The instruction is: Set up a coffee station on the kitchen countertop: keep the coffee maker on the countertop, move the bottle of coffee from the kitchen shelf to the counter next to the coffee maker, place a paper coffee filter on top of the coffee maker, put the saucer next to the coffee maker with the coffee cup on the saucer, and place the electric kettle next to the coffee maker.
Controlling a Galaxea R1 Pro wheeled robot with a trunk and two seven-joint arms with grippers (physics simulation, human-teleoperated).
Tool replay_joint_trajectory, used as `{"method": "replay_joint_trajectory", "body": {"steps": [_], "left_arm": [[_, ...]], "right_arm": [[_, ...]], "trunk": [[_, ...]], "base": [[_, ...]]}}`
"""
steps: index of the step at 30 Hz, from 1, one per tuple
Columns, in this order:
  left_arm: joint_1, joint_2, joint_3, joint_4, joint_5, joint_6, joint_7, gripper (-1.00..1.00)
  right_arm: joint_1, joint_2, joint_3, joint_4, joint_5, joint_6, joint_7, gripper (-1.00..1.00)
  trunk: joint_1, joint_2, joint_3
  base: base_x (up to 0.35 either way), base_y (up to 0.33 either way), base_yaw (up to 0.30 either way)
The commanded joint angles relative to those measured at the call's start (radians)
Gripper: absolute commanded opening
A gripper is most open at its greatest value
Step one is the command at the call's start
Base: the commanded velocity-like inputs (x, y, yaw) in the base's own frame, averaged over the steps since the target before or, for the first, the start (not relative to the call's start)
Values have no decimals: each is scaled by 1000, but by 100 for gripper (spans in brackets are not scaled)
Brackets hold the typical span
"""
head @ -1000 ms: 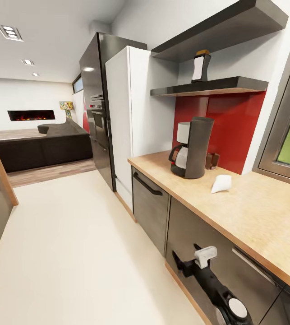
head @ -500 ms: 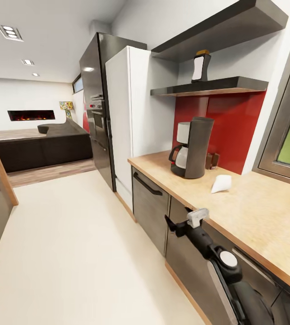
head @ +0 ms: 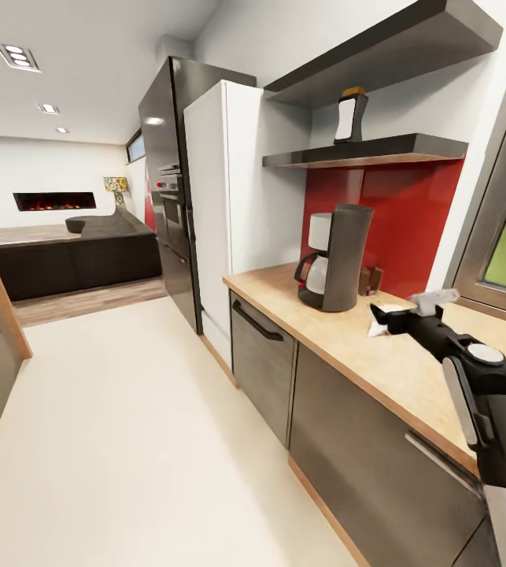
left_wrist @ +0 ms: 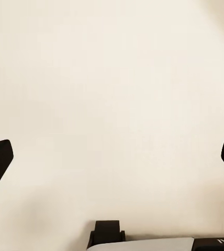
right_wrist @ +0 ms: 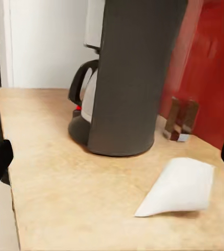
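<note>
On the light-wood tabletop (head: 441, 378), the right claw (head: 404, 313), spread wide and empty, is hovering near the paper coffee filter (right_wrist: 181, 186); next, probably closing around it.

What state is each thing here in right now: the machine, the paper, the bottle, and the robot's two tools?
coffee maker: upright on the countertop, carafe in place.
paper coffee filter: lying on its side on the countertop, not held.
bottle of coffee: upright on the shelf.
right tool: open, near the filter.
left tool: open, holding nothing.
</note>
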Motion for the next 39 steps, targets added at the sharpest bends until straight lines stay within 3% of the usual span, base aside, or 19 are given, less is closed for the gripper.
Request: {"method": "replay_joint_trajectory", "body": {"steps": [1,4,7,9,10,11,13,19,39], "left_arm": [[0,0,0,-1,0,-1,0,100],[0,0,0,-1,0,-1,0,100],[0,0,0,-1,0,-1,0,100],[0,0,1,-1,0,-1,0,100],[0,0,1,-1,0,-1,0,100],[0,0,1,-1,0,-1,0,100],[0,1,1,-2,0,-1,0,100],[0,1,1,-3,0,-1,0,100],[0,3,3,-3,0,-1,0,100]], "right_arm": [[-7,-17,-4,0,-2,12,5,100],[-20,-61,-12,7,-2,25,7,100],[-30,-103,-69,34,-3,33,17,100],[-31,-111,-103,52,-3,34,38,100],[-32,-114,-122,64,-3,34,56,100],[-34,-122,-170,101,-1,32,134,100],[-35,-145,-197,128,1,32,220,100],[-35,-198,-219,171,-1,31,317,100],[-32,-214,-215,245,8,23,466,100]], "trunk": [[0,-1,-1],[0,-1,-1],[0,-1,-1],[0,-1,-1],[0,-1,-1],[0,-1,-1],[0,-1,-1],[0,-1,-1],[0,-1,-1]], "base": [[0,0,0],[0,0,0],[0,0,0],[0,0,0],[0,0,0],[7,0,0],[67,0,0],[187,0,0],[88,0,0]]}}
